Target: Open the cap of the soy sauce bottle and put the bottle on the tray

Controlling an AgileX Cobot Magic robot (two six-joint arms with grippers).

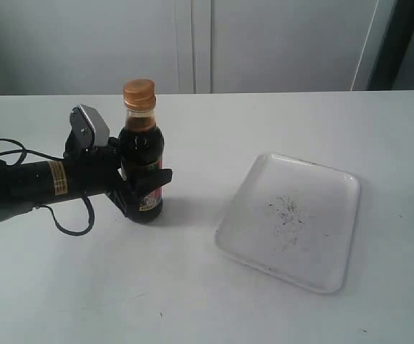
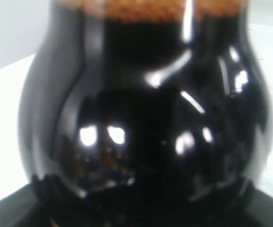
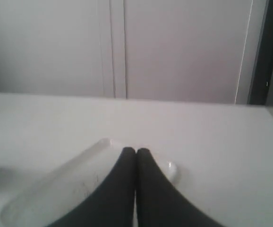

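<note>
The soy sauce bottle stands upright on the white table, left of centre, its copper-orange cap down on the neck. My left gripper reaches in from the left and is shut on the bottle's lower body, one black finger crossing the label. In the left wrist view the dark bottle fills the frame and hides the fingers. The white tray lies to the right of the bottle, with dark specks at its centre. My right gripper is shut on nothing, well above the table and short of the tray; the exterior view does not show it.
A black cable loops on the table beside the left arm. Behind the table stands a pale wall with panel seams, and a dark post at the far right.
</note>
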